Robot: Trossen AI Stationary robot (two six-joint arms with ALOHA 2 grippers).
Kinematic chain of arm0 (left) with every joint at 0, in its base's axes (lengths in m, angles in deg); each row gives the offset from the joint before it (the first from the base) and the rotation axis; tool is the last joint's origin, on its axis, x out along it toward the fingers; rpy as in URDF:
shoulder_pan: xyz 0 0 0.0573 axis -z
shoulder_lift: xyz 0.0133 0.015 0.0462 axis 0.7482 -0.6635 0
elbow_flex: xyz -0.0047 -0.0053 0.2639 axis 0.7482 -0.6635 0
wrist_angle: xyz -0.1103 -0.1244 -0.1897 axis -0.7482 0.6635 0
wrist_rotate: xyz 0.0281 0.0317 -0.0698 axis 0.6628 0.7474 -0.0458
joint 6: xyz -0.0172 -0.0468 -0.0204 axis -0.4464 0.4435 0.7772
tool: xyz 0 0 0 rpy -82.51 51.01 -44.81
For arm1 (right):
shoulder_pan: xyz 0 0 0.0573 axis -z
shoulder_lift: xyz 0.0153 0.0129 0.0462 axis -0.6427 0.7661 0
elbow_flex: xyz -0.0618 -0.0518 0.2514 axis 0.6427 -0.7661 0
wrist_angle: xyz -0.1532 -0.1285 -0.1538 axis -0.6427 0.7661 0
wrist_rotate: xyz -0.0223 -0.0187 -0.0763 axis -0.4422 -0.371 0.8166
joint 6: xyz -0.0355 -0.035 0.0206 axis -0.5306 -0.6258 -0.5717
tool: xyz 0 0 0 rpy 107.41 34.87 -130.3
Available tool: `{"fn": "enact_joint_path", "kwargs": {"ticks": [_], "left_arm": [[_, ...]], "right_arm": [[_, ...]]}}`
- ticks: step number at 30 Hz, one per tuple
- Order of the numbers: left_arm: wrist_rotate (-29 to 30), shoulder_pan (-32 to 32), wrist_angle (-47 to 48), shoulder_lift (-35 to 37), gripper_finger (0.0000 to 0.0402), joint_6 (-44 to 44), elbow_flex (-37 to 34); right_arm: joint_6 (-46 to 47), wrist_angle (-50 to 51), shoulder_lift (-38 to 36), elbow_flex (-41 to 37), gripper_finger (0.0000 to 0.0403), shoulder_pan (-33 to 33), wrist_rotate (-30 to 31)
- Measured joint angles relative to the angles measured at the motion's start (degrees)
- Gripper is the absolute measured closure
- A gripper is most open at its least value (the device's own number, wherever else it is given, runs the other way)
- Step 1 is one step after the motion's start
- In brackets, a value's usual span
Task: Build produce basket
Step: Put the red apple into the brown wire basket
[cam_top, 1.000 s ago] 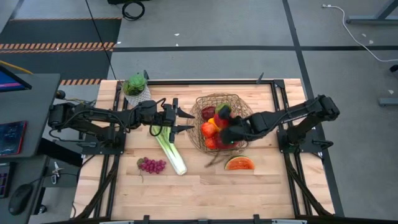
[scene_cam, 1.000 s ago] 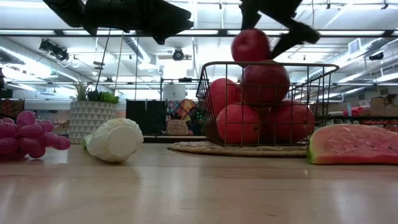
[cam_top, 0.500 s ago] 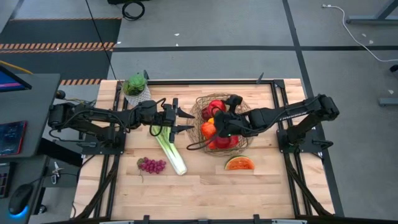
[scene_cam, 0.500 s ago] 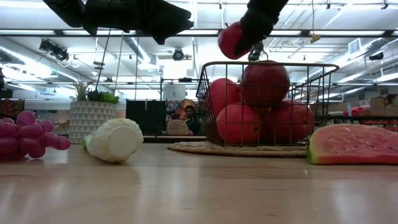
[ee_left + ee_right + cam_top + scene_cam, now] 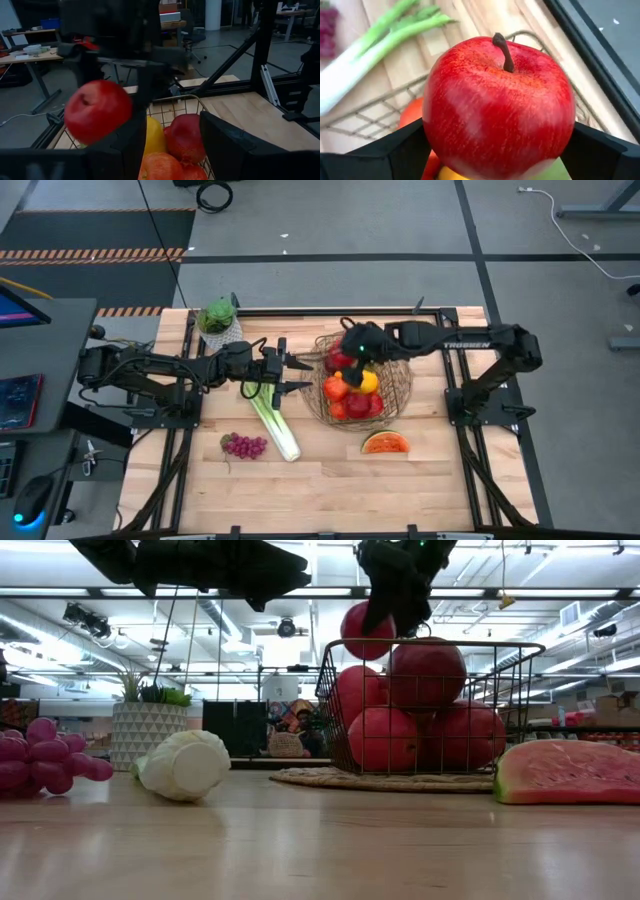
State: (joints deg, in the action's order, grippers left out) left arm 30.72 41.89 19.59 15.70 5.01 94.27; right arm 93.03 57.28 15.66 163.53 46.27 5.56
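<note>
While the right gripper point(image 5: 352, 350) hangs over the upper-left rim of the round tan wire basket point(image 5: 398, 390) near the middle of the high view, we see its fingers clamped around a glossy red apple point(image 5: 499, 107) with a brown stem. Below it, more red fruit, an orange and a yellow pepper point(image 5: 368, 380) fill the basket. At centre-left the left gripper point(image 5: 292, 374) waits with its fingers apart, holding nothing, above the long green-white leek point(image 5: 273, 420). Purple grapes point(image 5: 244, 445) lie lower left, a watermelon slice point(image 5: 385, 443) lower right of the basket, and a white-potted green plant point(image 5: 216, 317) stands at the upper-left table edge.
</note>
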Motion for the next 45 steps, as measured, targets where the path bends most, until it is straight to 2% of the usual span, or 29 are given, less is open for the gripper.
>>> {"fn": "enact_joint_path", "kwargs": {"ticks": [8, 12, 17, 22, 30, 38, 45], "left_arm": [[0.02, 0.00, 0.02, 0.00, 0.0208, 0.00, 0.00], [0.00, 0.02, 0.02, 0.00, 0.0210, 0.02, 0.00], [0.03, 0.00, 0.01, 0.00, 0.0213, 0.03, 0.00], [-0.01, 0.01, -0.25, 0.02, 0.0209, 0.04, -0.02], [0.06, -0.01, 0.08, 0.02, 0.0212, 0.04, -0.02], [0.02, 0.02, 0.10, 0.02, 0.0209, 0.00, -0.02], [-0.01, 0.02, 0.26, 0.02, 0.0211, 0.02, -0.02]], "right_arm": [[-4.87, -8.03, 0.26, -1.09, 0.0022, 5.43, -2.86], [-12.32, -12.13, 0.42, -4.52, 0.0022, 7.07, -2.83], [-11.01, -18.25, 2.39, -7.99, 0.0022, 8.58, -3.35], [-15.14, -18.74, 5.19, -7.97, 0.0022, 8.84, -4.38], [-14.79, -18.58, 10.28, -7.98, 0.0022, 9.76, -4.45], [-17.95, -17.81, 10.23, -7.93, 0.0022, 9.78, -10.42], [-18.30, -16.93, 10.21, -7.87, 0.0009, 9.78, -9.94]]}}
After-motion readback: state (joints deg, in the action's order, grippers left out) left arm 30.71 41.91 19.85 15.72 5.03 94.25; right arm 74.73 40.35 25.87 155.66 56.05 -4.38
